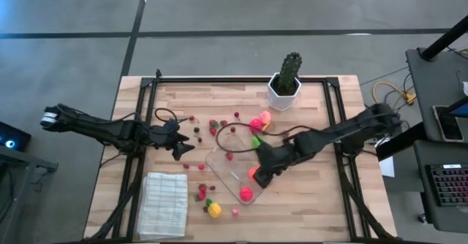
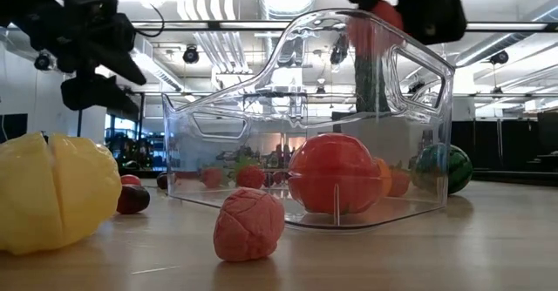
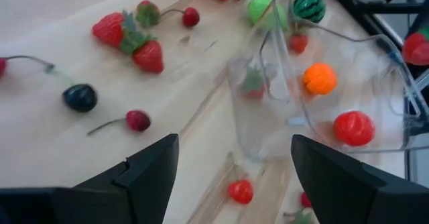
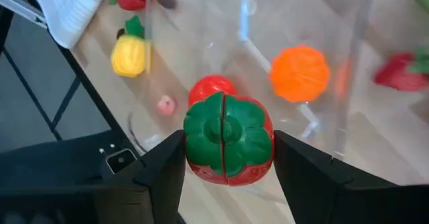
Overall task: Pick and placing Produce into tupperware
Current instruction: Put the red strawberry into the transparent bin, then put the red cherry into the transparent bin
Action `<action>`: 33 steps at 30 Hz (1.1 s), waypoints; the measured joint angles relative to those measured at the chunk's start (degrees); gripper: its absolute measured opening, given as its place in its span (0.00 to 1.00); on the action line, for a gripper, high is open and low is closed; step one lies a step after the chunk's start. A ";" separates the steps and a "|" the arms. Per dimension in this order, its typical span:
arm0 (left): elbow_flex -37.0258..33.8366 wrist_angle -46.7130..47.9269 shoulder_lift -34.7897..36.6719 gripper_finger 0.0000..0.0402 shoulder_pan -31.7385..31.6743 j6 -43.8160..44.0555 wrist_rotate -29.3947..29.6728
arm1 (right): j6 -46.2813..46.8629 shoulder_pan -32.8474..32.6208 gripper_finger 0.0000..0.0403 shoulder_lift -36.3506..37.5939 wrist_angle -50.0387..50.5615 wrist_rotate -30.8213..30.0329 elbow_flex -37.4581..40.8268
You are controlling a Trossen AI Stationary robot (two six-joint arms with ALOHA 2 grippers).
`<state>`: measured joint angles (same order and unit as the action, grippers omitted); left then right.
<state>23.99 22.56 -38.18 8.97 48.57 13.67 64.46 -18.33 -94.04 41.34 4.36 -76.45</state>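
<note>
While the right gripper (image 4: 228, 160) hangs over the tupperware (image 1: 219, 164), its fingers are clamped on a red tomato with a green cap (image 4: 226, 138) — above an orange piece (image 4: 299, 73) inside. The left gripper (image 3: 231, 160) hovers beside the container, fingers apart and empty — strawberries (image 3: 137, 43) lie ahead.

Floor: we see grey slabs (image 1: 219, 6) crossed by dark seams.
Bench: we note pale wood planks (image 1: 322, 207) inside a black frame.
Side desk: we count a keyboard (image 1: 447, 185) and yellow cable (image 1: 387, 92).
Ceiling: we record white ducts (image 2: 214, 3) and bright lamps.
</note>
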 joint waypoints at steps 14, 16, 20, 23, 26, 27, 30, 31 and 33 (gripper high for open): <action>-0.78 12.78 10.67 0.68 -0.02 -2.76 0.07 | 6.82 -0.02 0.79 -3.77 6.21 -18.64 -8.71; -0.79 14.91 11.15 0.68 0.00 -4.37 0.05 | 8.79 -0.02 0.81 -3.36 8.08 -23.07 -9.52; -0.79 14.86 13.28 0.68 -0.02 -14.00 0.00 | 11.82 0.00 0.83 -2.56 11.24 -28.64 -11.00; -0.76 13.87 14.26 0.68 -0.01 -17.65 -0.07 | 12.07 -0.02 0.83 -1.94 11.24 -30.71 -11.63; -0.90 13.81 14.10 0.68 -0.02 -17.66 -0.08 | 12.46 -0.17 0.82 -1.74 11.62 -30.99 -12.47; -0.90 13.59 13.81 0.68 -0.02 -17.59 -0.07 | 12.35 -0.30 0.82 -1.74 12.19 -31.00 -12.95; -1.07 13.62 12.18 0.68 0.00 -17.54 -0.17 | 11.58 -0.40 0.82 -1.74 15.58 -31.01 -14.79; -1.07 13.47 11.34 0.68 0.02 -17.46 -0.17 | 11.33 -0.42 0.82 -1.74 17.28 -31.02 -15.53; -1.07 13.47 9.33 0.68 0.02 -17.42 -0.70 | 10.29 -0.40 0.82 -1.74 21.56 -31.43 -17.18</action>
<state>22.92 36.04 -28.85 8.99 31.15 12.97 74.75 -18.72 -95.79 62.90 -27.07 -93.63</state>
